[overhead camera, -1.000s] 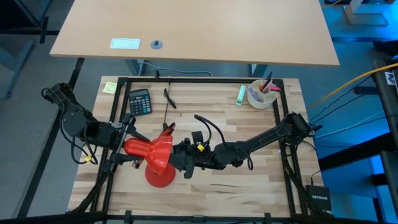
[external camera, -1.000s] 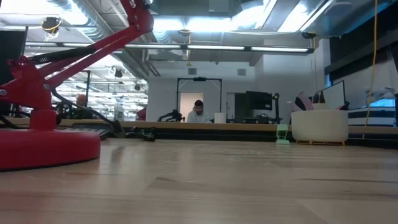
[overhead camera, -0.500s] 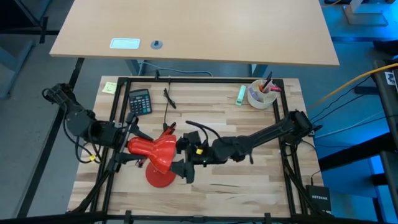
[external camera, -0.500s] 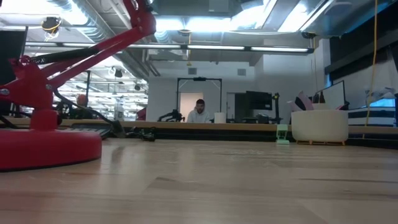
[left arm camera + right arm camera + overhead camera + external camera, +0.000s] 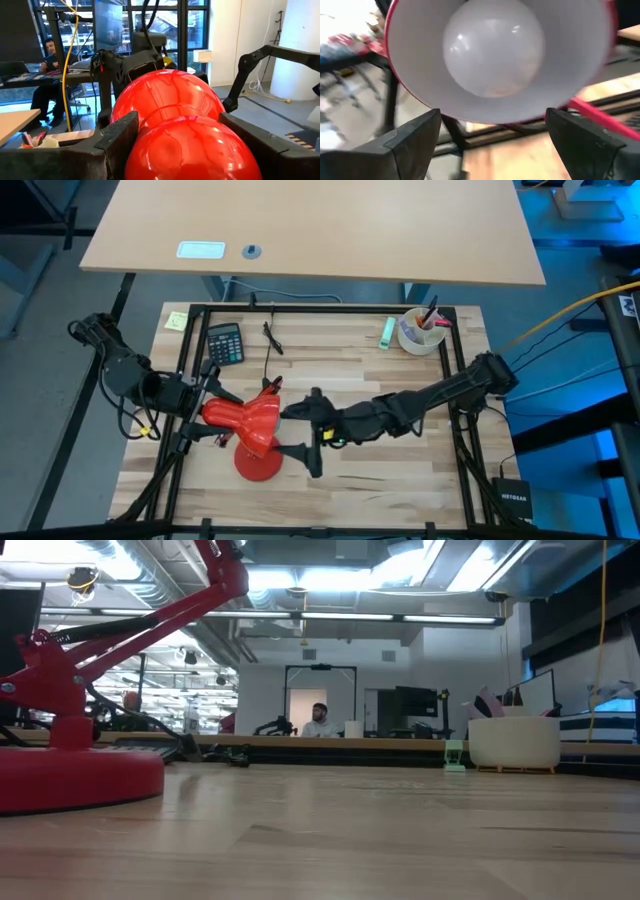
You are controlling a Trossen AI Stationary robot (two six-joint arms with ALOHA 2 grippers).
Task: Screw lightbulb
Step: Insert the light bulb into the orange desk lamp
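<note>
The lightbulb [image 5: 494, 47] sits inside the red lamp's shade [image 5: 243, 418], its round end facing the right claw [image 5: 303, 442], axis running along the shade's. That claw is spread wide, holding nothing. The left claw [image 5: 175, 145] grips the shade

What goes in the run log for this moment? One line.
left gripper: shut on lamp shade | right gripper: open, off lightbulb | lightbulb: in shade
</note>
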